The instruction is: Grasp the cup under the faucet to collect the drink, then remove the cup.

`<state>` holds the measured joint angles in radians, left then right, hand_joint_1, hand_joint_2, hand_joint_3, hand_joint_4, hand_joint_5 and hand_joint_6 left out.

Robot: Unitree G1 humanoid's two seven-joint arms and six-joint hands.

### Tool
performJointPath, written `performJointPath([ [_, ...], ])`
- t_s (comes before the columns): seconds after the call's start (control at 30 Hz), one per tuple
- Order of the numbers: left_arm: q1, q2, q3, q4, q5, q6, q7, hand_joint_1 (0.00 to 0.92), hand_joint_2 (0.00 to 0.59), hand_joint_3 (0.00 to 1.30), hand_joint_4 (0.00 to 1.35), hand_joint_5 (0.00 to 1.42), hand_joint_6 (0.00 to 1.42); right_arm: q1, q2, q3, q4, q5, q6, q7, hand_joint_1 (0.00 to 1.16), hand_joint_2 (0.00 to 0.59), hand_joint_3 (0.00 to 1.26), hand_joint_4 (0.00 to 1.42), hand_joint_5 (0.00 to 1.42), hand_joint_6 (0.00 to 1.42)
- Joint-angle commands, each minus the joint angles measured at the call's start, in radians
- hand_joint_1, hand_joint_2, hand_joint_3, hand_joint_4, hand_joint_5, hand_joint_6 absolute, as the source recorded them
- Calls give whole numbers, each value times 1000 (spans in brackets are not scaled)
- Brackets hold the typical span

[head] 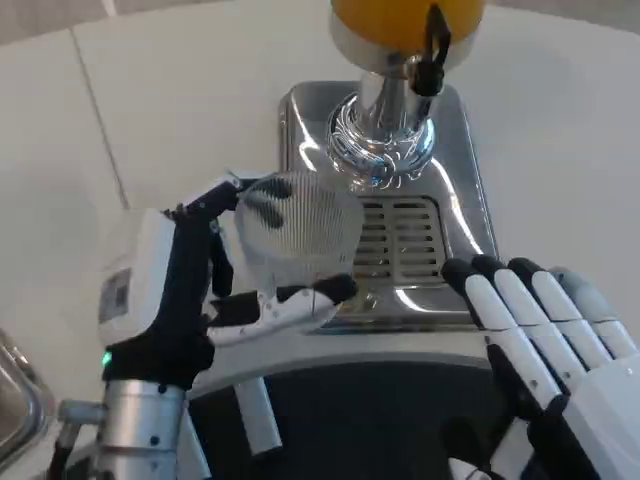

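Observation:
A clear ribbed plastic cup (295, 228) hangs over the left part of the dispenser's drip tray (400, 240), gripped by my left hand (200, 290) with fingers above and below it. The cup sits left of and below the black faucet lever (432, 55), not directly beneath it. The drink dispenser has an orange tank (400, 15) on a chrome pedestal (382, 135). My right hand (540, 340) hovers at the tray's right front corner, fingers straight and apart, holding nothing.
The dispenser's steel base (300, 110) stands on the white table (150, 90). A metal object's rim (15, 400) shows at the lower left edge. A dark curved table edge (370, 410) runs along the front between my arms.

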<state>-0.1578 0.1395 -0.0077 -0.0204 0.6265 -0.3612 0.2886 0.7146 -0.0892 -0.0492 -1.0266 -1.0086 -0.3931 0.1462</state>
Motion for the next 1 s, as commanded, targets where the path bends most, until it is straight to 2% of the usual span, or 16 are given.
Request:
performJointPath([
  [0.03, -69, -33, -49, 55, 16, 29, 55, 801, 0, 1122, 1055, 1293, 1424, -2, -13, -22, -3, 33, 16, 23, 189, 565, 0, 0, 0, 0],
  [0.37, -172, -87, -153, 185, 33, 67, 149, 801, 0, 1122, 1055, 1293, 1424, -12, 0, -58, -21, 60, 19, 59, 189, 565, 0, 0, 0, 0],
  [0.9, -297, -94, -243, 361, 55, 84, 239, 809, 0, 1122, 1043, 1293, 1424, -17, 11, -63, -21, 68, 15, 61, 189, 565, 0, 0, 0, 0],
  [1.0, -320, -97, -259, 400, 57, 84, 252, 809, 0, 1122, 1043, 1293, 1424, -3, 9, -79, -21, 82, 6, 52, 189, 565, 0, 0, 0, 0],
])
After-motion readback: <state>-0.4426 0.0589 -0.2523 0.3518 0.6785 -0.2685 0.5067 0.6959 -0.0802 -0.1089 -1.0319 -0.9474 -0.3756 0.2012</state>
